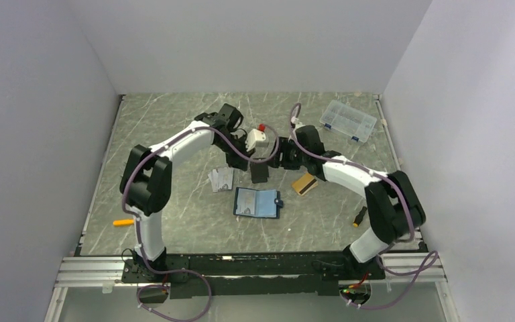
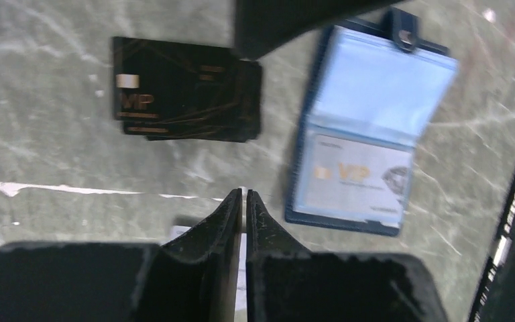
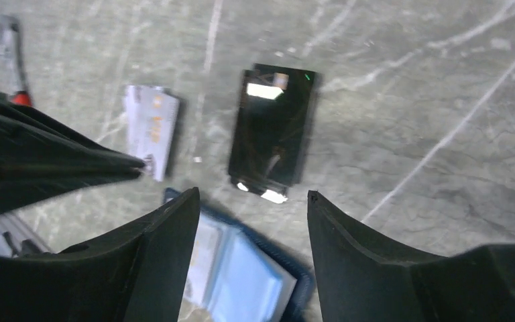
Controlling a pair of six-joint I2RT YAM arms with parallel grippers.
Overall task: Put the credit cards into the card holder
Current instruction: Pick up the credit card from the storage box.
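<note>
Nearby, black cards (image 2: pixel 188 90) (stacked) beside the open card holder (image 2: pixel 382 87).

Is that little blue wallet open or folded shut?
Open: the card holder lies spread flat, its light-blue inside facing up, with a card showing in it.

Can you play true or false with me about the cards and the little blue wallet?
1. The holder lies open. True.
2. A card already sits in one of its pockets. True.
3. The right gripper is squeezing a card. False: its jaws are wide open with nothing between them.
4. The orange card is inside the holder. False: it lies on the table, to the right of the holder and apart from it.
5. The black cards lie on the table, outside the holder. True.
</note>
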